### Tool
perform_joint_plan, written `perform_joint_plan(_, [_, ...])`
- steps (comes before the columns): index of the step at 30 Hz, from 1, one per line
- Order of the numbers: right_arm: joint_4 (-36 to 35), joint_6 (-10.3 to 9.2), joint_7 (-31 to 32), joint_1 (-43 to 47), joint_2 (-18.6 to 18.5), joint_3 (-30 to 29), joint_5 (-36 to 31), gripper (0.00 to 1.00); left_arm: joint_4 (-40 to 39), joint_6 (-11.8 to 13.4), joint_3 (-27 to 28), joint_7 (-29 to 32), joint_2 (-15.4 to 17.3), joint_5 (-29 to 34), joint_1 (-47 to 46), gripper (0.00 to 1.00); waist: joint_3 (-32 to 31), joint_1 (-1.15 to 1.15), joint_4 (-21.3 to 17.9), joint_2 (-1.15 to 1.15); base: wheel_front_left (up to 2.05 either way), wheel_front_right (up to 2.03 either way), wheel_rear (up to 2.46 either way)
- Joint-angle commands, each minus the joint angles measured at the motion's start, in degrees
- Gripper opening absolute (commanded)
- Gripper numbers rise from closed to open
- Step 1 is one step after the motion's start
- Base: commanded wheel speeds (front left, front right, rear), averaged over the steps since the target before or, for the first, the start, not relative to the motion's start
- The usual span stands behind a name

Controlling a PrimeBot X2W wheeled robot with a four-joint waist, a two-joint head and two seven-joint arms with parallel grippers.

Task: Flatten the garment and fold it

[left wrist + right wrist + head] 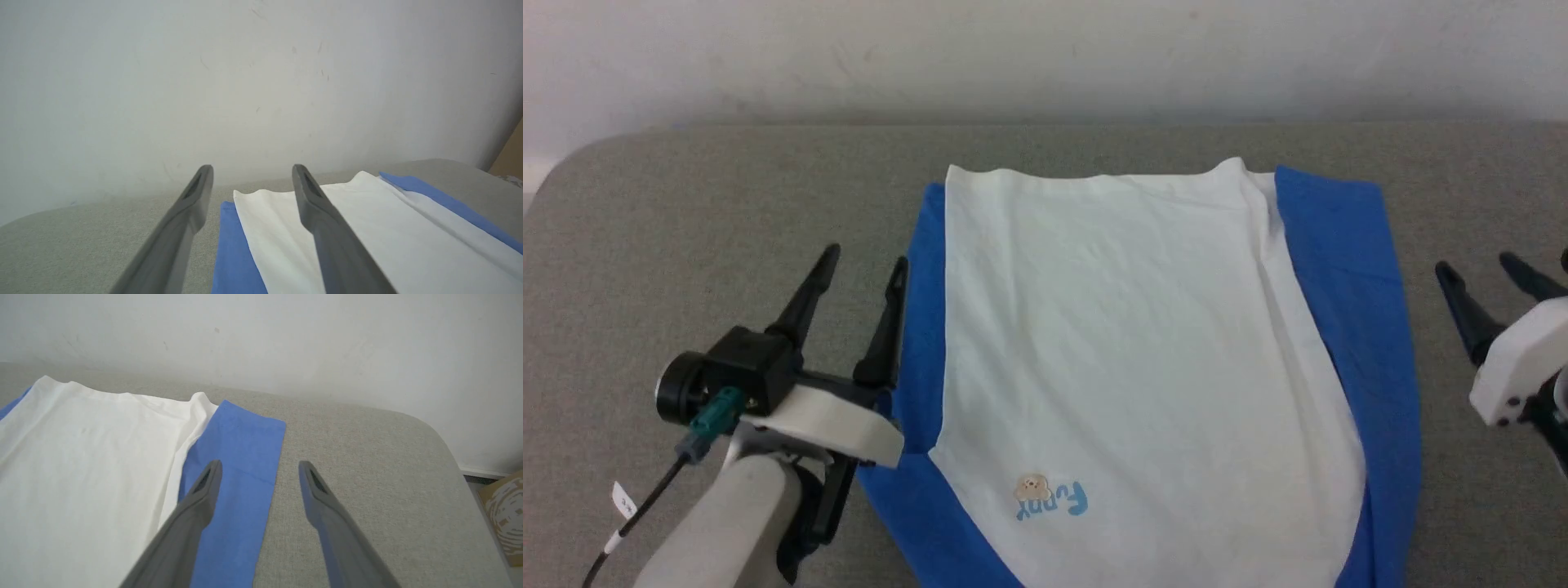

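left gripper [866, 256] hovering wide open, holding nothing | right gripper [1474, 263] gaping, empty | shirt [1135, 327] lying flat | advising: gripping both side edges level, lifting evenly

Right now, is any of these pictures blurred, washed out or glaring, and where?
Head view: even light, no glare; the garment looks slightly washed out. Left wrist view: wall hazy, left gripper blurred toward the bottom edge. Right wrist view: grey surface weave sharp, right gripper soft near the lens.
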Motion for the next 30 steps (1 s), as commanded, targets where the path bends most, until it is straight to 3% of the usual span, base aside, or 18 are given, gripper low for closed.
perform_joint_plan(1, [1.2, -0.11, 0.4, -2.5, -0.3, -0.2, -0.7, 1.0, 0.0, 0.4, 1.1, -0.4, -0.7, 0.7, -1.0, 1.0, 5.8, -0.02, 2.5, 0.0, 0.0, 0.0, 0.0])
perform_joint_plan(6, [10.6, -0.11, 3.6, -12.8, -3.2, 0.1, -2.3, 1.0, -3.8, 0.1, 7.8, -0.6, -6.0, 4.4, -2.1, 1.0, 11.3, -0.02, 5.7, 0.0, 0.0, 0.0, 0.0])
perform_joint_plan(15, [26.9, -0.11, 9.0, -27.1, -8.2, 1.7, -3.4, 1.0, -5.1, -5.1, 12.5, -0.6, -13.7, 10.4, 0.2, 1.0, 17.1, -0.02, 11.5, 0.0, 0.0, 0.0, 0.0])
perform_joint_plan(22, [35.1, -0.11, 9.8, -32.1, -11.3, 3.7, -5.7, 1.0, -3.8, -9.0, 14.3, -0.6, -17.3, 13.0, 0.9, 1.0, 18.9, -0.02, 13.8, 0.0, 0.0, 0.0, 0.0])
perform_joint_plan(28, [40.2, -0.11, 9.7, -32.7, -11.5, 5.0, -5.7, 1.0, -3.0, -11.5, 16.2, -0.6, -19.6, 14.8, 1.2, 1.0, 19.7, -0.02, 14.4, 0.0, 0.0, 0.0, 0.0])
perform_joint_plan(29, [40.9, -0.11, 10.1, -32.4, -11.4, 5.7, -5.5, 0.79, -2.8, -11.9, 16.5, -0.6, -19.9, 15.1, 1.3, 1.0, 19.6, -0.02, 14.4, 0.0, 0.0, 0.0, 0.0])
perform_joint_plan(30, [41.4, -0.11, 10.4, -32.1, -11.4, 6.4, -5.1, 0.12, -2.7, -12.1, 16.9, -0.6, -20.1, 15.3, 1.4, 1.0, 19.6, -0.02, 14.3, 0.0, 0.0, 0.0, 0.0])
